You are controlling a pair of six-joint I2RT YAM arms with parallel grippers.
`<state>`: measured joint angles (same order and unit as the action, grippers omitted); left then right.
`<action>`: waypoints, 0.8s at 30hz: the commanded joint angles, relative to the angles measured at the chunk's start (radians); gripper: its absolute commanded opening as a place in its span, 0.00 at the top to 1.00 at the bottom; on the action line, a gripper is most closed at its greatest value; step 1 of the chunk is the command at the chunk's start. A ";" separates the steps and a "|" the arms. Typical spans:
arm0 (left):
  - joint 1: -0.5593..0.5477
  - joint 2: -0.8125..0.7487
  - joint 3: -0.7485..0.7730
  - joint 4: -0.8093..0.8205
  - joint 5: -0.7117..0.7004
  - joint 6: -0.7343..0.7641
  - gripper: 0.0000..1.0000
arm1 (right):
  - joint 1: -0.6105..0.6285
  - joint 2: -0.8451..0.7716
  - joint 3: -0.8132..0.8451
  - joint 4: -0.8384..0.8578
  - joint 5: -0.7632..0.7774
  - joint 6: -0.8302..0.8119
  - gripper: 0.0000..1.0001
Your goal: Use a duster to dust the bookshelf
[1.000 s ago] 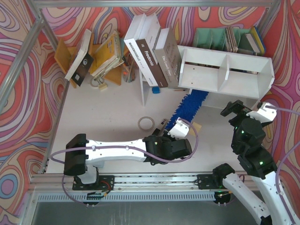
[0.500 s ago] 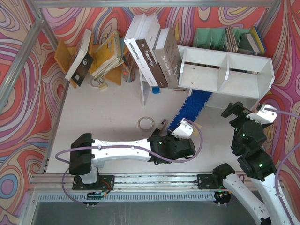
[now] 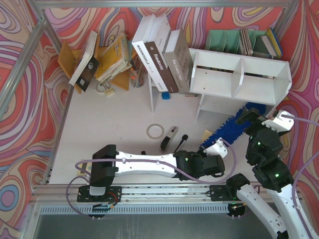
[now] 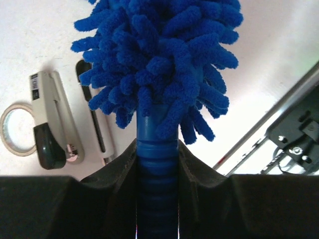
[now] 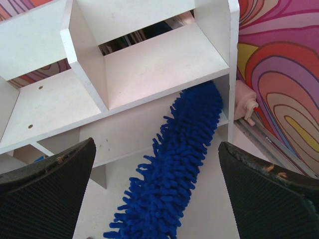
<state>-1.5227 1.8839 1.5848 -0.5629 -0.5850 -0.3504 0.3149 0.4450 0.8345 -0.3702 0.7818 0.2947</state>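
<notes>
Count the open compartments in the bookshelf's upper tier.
2 in the bookshelf: left compartment, right compartment, split by one divider. The lower tier, where the duster reaches, is partly hidden.

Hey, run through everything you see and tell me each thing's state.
duster, head tip in the lower right compartment of the bookshelf.
bookshelf, upper compartments empty.
left pincer, shut on the duster handle.
right pincer, open, empty.
stapler, closed.
tape roll, lying flat.

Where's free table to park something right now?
Bare: table left of the tape ring, in front of the leaning books. Crowded: tape ring and stapler mid-table; right side, where the duster reaches under the bookshelf.
</notes>
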 commanded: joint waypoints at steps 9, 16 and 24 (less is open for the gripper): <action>-0.038 -0.079 -0.070 0.122 -0.033 0.063 1.00 | -0.001 -0.013 -0.017 0.033 0.005 -0.010 0.01; -0.033 -0.134 -0.099 0.172 -0.108 0.052 1.00 | -0.001 -0.018 -0.016 0.026 0.005 -0.007 0.01; -0.036 -0.168 -0.106 0.251 -0.070 0.082 1.00 | -0.002 -0.019 -0.018 0.032 0.001 -0.010 0.01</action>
<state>-1.5517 1.7557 1.4815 -0.4118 -0.6361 -0.2867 0.3145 0.4377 0.8242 -0.3656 0.7811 0.2947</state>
